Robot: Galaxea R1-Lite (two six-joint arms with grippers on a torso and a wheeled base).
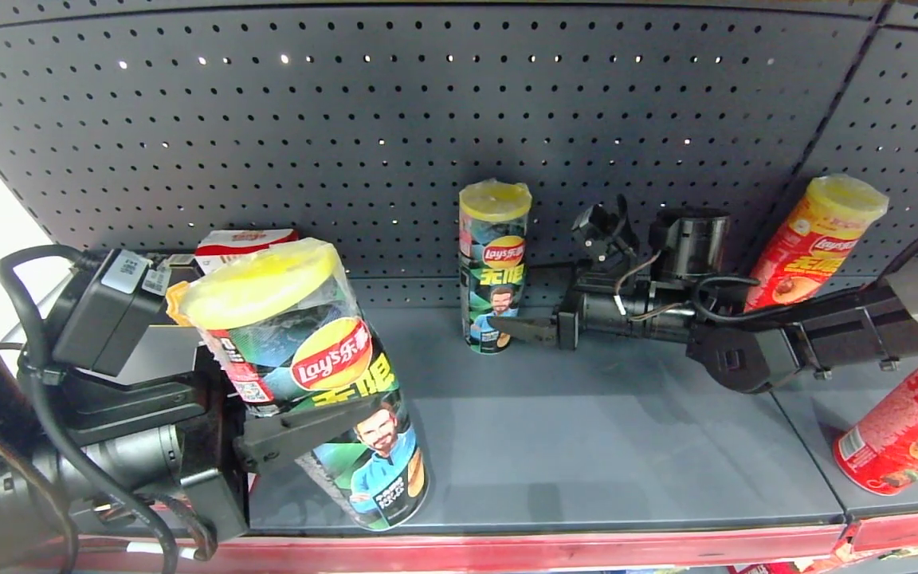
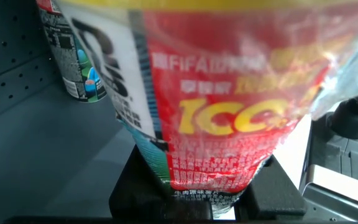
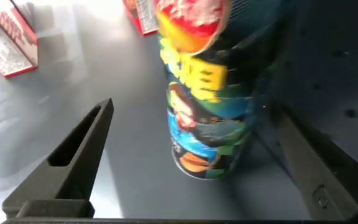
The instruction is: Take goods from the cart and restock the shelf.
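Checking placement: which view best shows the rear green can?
Head view: the rear green can shows whole, upright. Right wrist view has it inside the open right tool; left wrist view, its lower part.

In the left wrist view, the held can (image 2: 210,112) in my left end effector (image 2: 207,193) is blurred, and the picture's edge cuts off its lid end. In the head view, it hides most of a red carton (image 1: 245,237). The right edge cuts off the front red can (image 1: 909,426). In the right wrist view, the standing can (image 3: 207,118) is blurred, its top cut off.
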